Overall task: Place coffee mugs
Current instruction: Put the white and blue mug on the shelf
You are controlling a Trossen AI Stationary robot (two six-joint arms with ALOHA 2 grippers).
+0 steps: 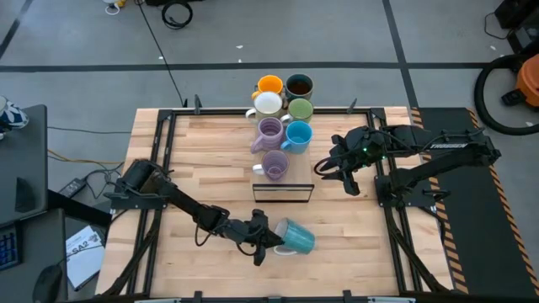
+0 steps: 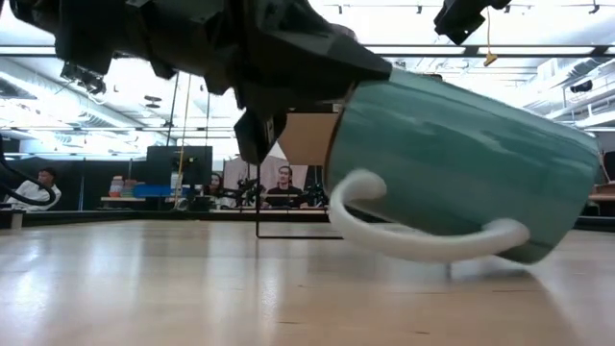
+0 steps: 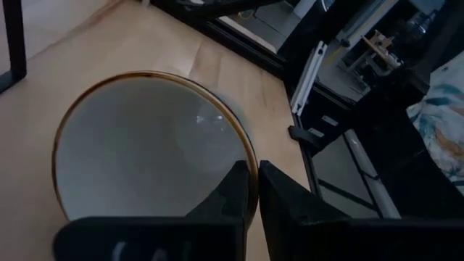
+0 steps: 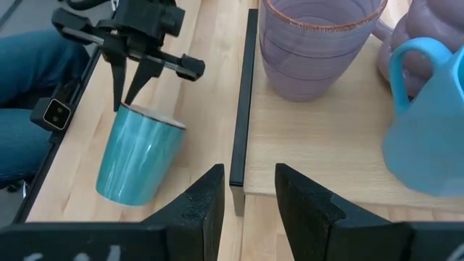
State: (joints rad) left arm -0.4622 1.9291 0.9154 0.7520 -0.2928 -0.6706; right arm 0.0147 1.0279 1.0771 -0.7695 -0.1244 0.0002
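Left gripper [image 1: 271,238] pinches teal mug [image 1: 295,236] rim (handle visible overhead).

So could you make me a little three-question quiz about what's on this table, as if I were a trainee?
1. True or false: the left claw is pinching the rim of the large teal ceramic mug.
2. How is that mug positioned? A) upright B) upside down C) tipped on its side
3. Fill in: the right claw holds ____.

Key:
1. True: its fingers are closed on the rim.
2. C, with its white handle underneath.
3. Nothing: it hangs empty, fingers apart, beside the cluster of small mugs near the table's far edge.
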